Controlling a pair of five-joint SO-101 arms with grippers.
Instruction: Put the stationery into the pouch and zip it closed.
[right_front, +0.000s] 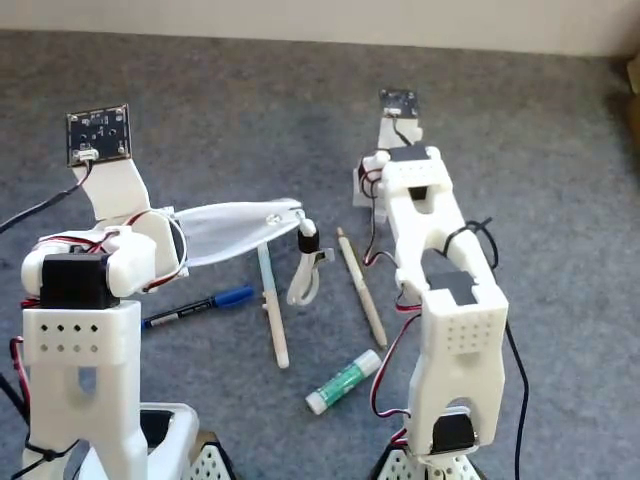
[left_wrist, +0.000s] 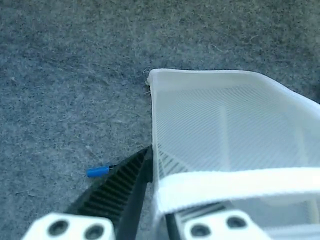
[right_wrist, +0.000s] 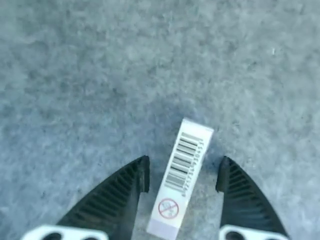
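Two pairs of jaws are doing two different jobs. Your right gripper (right_wrist: 183, 162) has its jaws apart, one on each side of a small white barcoded block (right_wrist: 181, 182) that lies flat on the grey carpet (right_wrist: 75, 75). Neither jaw seems to touch it, and I read that as lining up to pinch the block across its narrow width. Your left gripper (left_wrist: 152, 167) is clamped on the edge band of the white mesh pouch (left_wrist: 225, 125), probably to anchor it so the other arm can load it. Whether its mouth is open you cannot tell. From that grip the pouch runs right toward the middle of the table, where its looped strap (right_front: 303, 272) trails off the right end. Nearer you, all outside the pouch, lie the blue marker (right_front: 200, 306), white pen (right_front: 273, 315), pencil (right_front: 361, 288) and glue stick (right_front: 343, 382). The block sits a little right of the middle, well apart from the pouch.
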